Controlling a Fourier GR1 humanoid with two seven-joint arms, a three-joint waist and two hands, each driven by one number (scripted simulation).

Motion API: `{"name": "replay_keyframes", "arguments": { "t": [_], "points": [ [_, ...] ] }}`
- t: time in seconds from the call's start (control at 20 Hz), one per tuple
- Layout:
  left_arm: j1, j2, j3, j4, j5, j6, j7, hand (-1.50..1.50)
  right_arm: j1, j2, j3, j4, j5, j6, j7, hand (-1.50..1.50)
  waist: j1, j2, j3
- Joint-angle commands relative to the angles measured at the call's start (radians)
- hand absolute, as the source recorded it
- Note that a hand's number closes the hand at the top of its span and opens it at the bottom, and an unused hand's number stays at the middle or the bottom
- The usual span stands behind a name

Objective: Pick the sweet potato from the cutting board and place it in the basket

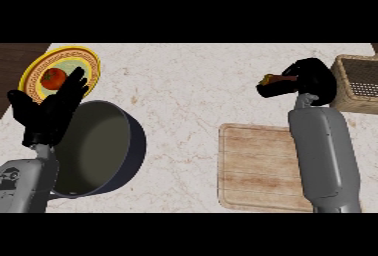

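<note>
My right hand [308,76] is raised above the counter beyond the wooden cutting board [255,167], its fingers curled round the brownish sweet potato [276,80], of which only the left end shows. The woven basket [356,82] stands just right of that hand at the right edge. The cutting board has nothing lying on its visible part; my right forearm crosses its right side. My left hand [50,110] rests open at the left, fingers up, in front of the pan and the plate.
A dark round pan [111,150] sits at the left on the marble counter. Behind it a yellow patterned plate [81,57] holds a red tomato [53,78].
</note>
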Motion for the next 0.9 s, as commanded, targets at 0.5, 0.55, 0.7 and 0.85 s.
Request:
{"name": "replay_keyframes", "arguments": {
  "t": [0.5,0.55,0.7,0.85],
  "points": [
    [-0.061,-0.021,-0.048,0.022,-0.013,-0.018,0.017,0.00,-0.461,-0.101,-0.107,0.180,0.344,-0.495,0.328,1.50,0.086,0.023,-0.014],
    [-0.058,-0.034,-0.058,0.028,-0.013,-0.020,0.010,0.00,-0.475,-0.102,-0.120,0.213,0.361,-0.507,0.341,1.50,0.084,0.028,-0.013],
    [-0.055,-0.028,-0.065,0.031,-0.024,-0.024,0.015,0.00,-0.537,-0.141,-0.140,0.282,0.442,-0.514,0.374,1.50,0.091,0.024,-0.013],
    [-0.078,-0.049,-0.074,0.037,-0.032,-0.002,0.026,0.00,-0.600,-0.170,-0.167,0.347,0.500,-0.510,0.399,1.50,0.079,0.026,-0.012]
  ]
}}
